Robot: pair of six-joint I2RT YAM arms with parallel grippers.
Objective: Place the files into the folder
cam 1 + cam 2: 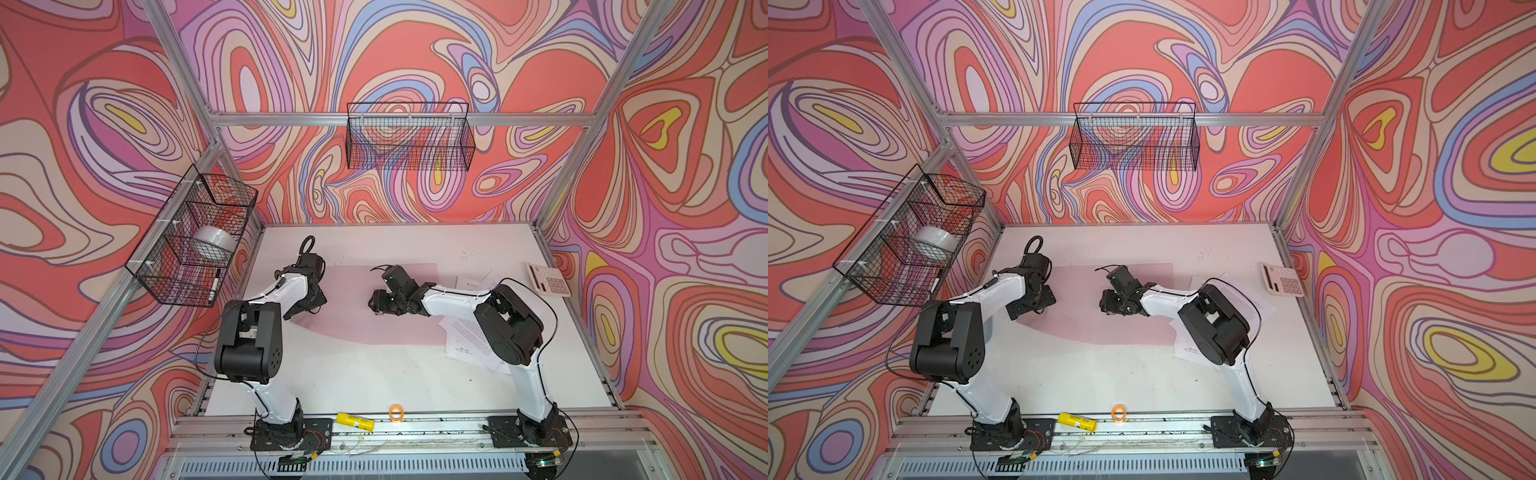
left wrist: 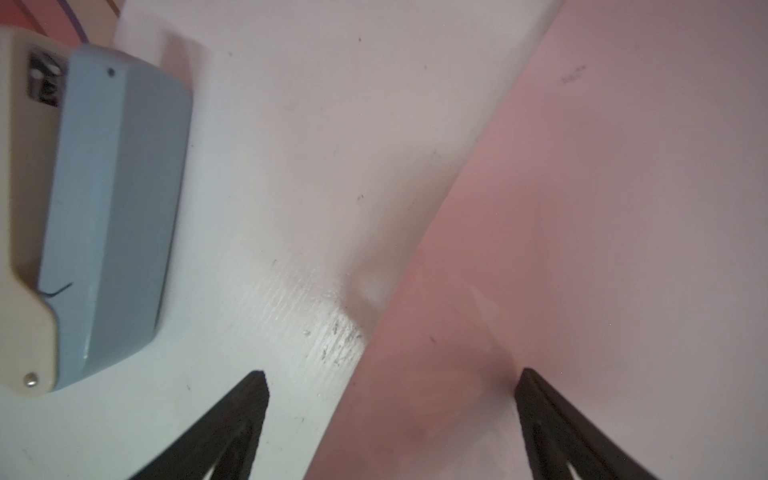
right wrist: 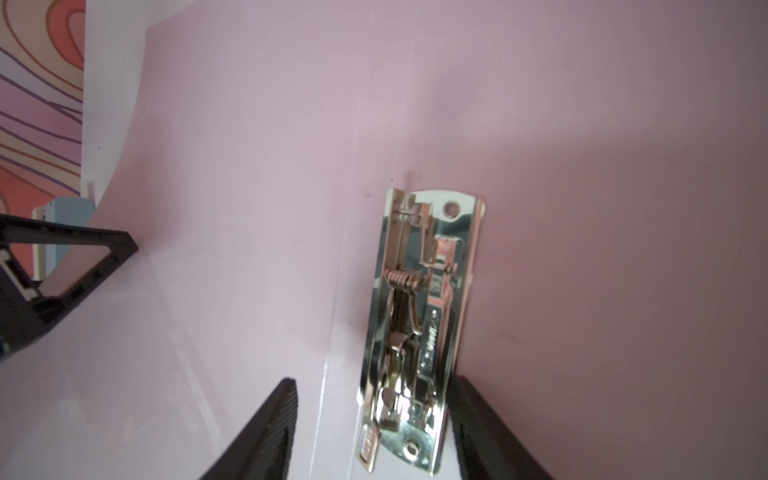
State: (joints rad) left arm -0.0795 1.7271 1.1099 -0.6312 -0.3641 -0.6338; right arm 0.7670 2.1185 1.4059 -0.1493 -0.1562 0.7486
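Open folder (image 1: 357, 328) flat on worktop (image 1: 374, 382); files (image 1: 469, 336) at its right edge, under the right arm (image 1: 449, 300), so nearer that arm. Both tools apart: right tool (image 3: 374, 380) astride one end of the clip (image 3: 419, 291), left tool (image 2: 392, 371) over the folder's left edge.

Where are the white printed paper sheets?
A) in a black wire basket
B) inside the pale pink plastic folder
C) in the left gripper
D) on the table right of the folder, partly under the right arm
D: the white printed paper sheets lie on the table right of the pale pink plastic folder, partly hidden by the right arm; the folder's open face holds no paper.
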